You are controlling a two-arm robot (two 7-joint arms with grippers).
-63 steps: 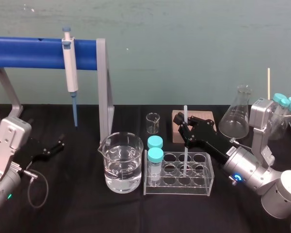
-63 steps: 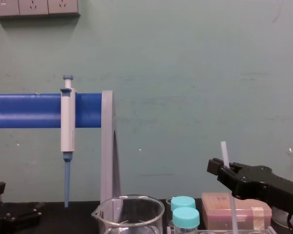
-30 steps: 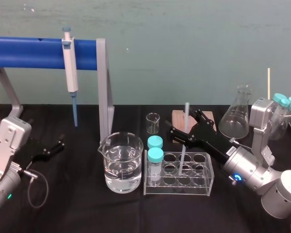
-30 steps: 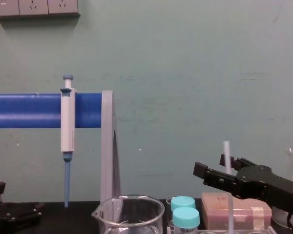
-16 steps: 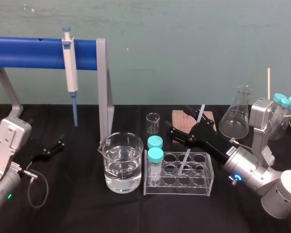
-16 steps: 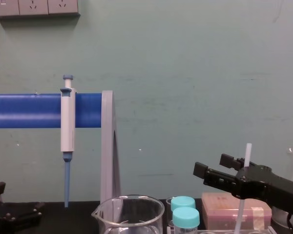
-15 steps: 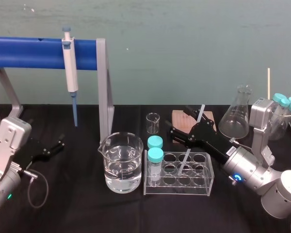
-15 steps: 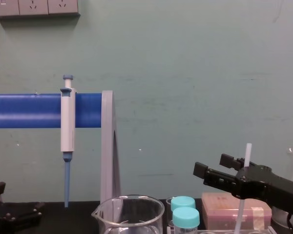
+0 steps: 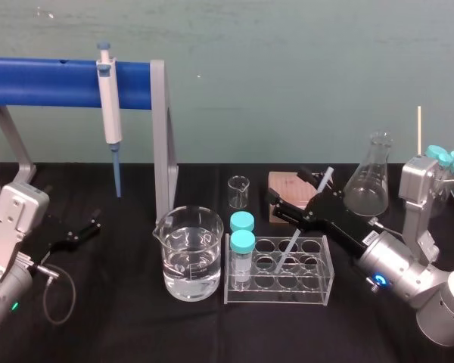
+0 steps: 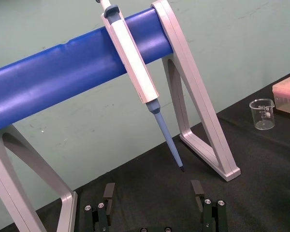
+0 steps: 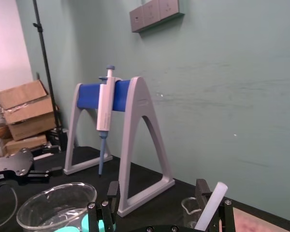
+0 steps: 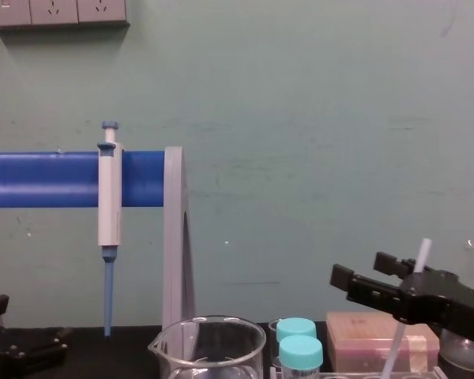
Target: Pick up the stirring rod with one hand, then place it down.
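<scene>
The stirring rod (image 9: 291, 243) stands with its lower end in a hole of the clear tube rack (image 9: 318, 293) and leans up to the right. Its upper part rests against one finger of my right gripper (image 9: 297, 195), which is open around it. The other finger is well clear of the rod (image 11: 210, 205). From the chest the rod (image 12: 415, 276) slants past the right gripper (image 12: 365, 272). My left gripper (image 9: 79, 231) lies parked on the black table at the far left, its fingers (image 10: 108, 193) spread with nothing between them.
A beaker of water (image 9: 188, 253) and two teal-capped vials (image 9: 242, 242) stand just left of the rod. Behind the rack are a small beaker (image 9: 238, 191), a pink plastic box and a conical flask (image 9: 367, 181). A pipette (image 9: 110, 106) hangs on the blue stand (image 9: 53, 82).
The right gripper, shut on the upright rod two seconds ago, has opened. The rod tipped to the right against one finger, and the arm has drawn back a little to the right.
</scene>
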